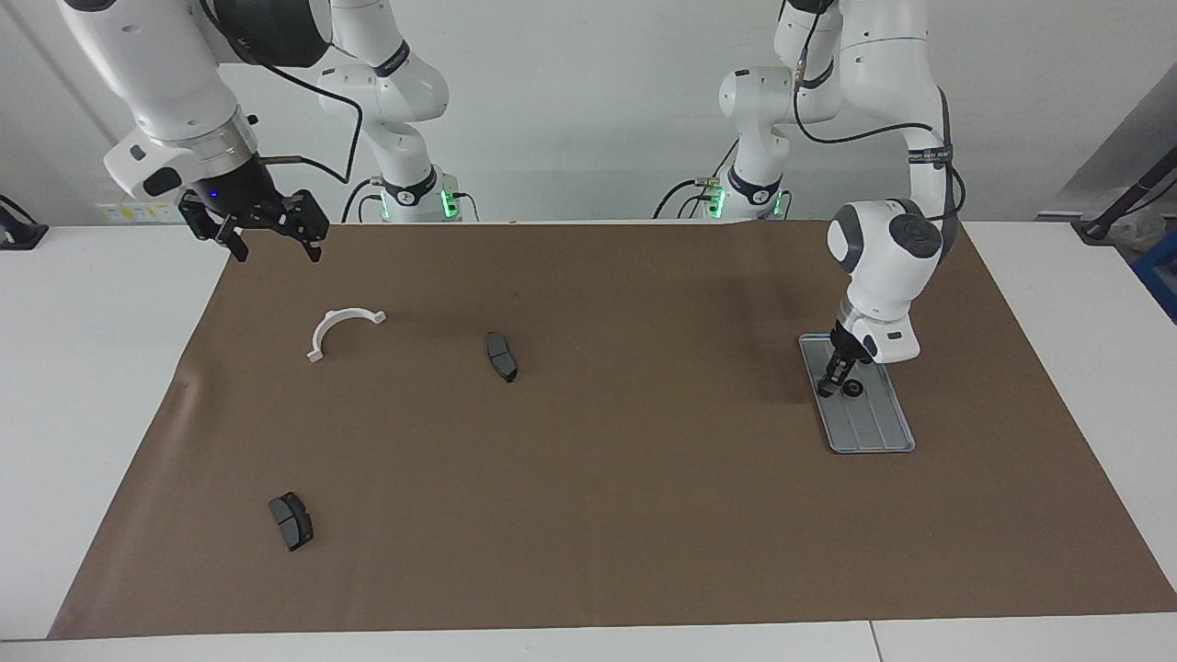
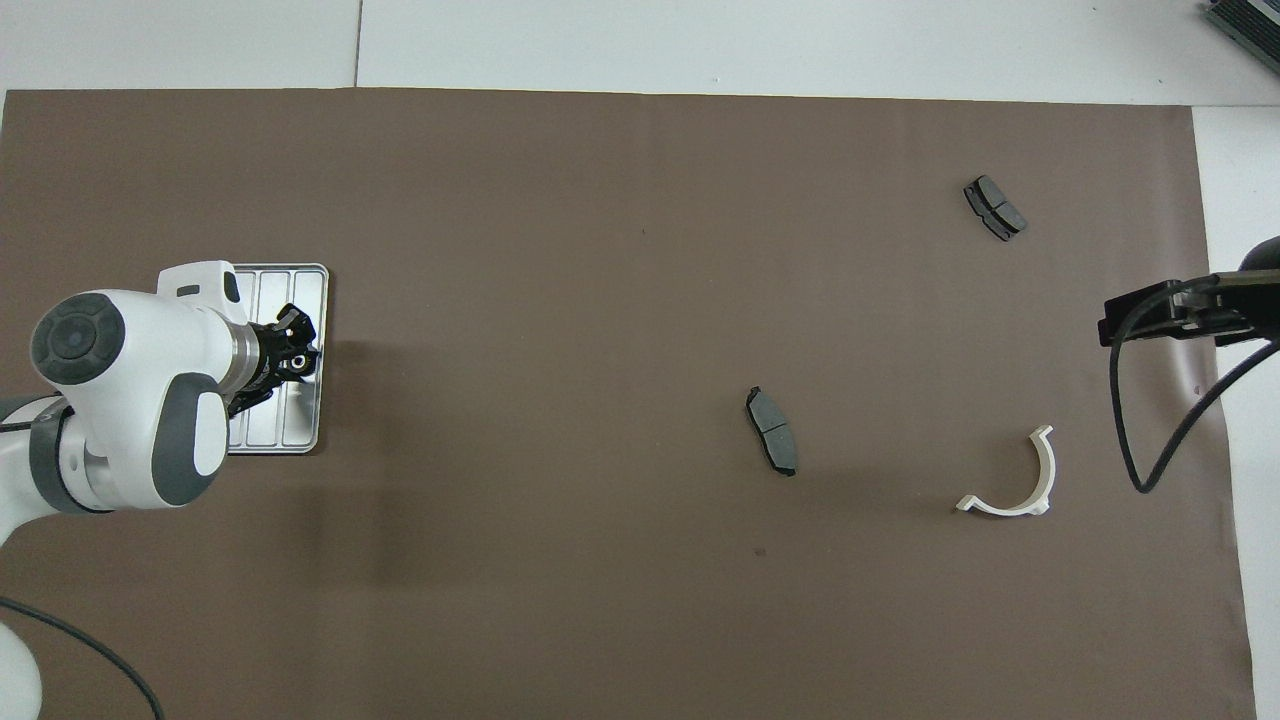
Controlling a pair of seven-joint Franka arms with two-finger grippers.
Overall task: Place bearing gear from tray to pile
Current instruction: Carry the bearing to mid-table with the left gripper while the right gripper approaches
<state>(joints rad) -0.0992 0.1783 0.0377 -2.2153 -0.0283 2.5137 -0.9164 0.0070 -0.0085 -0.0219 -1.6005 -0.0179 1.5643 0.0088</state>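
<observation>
Left gripper (image 1: 839, 384) is down in the tray (image 1: 874, 432) with fingers closing around the bearing gear (image 1: 853, 388), while the open right gripper (image 1: 268, 241) waits over the mat's edge near the pile's white bracket (image 1: 340, 329).

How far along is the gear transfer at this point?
Nothing delivered yet: the bearing gear is on the tray. In hand: the left gripper is down at the gear; a firm grip can't be confirmed. Left: lift and carry it to the white bracket and brake pads. The right gripper waits, open.
</observation>
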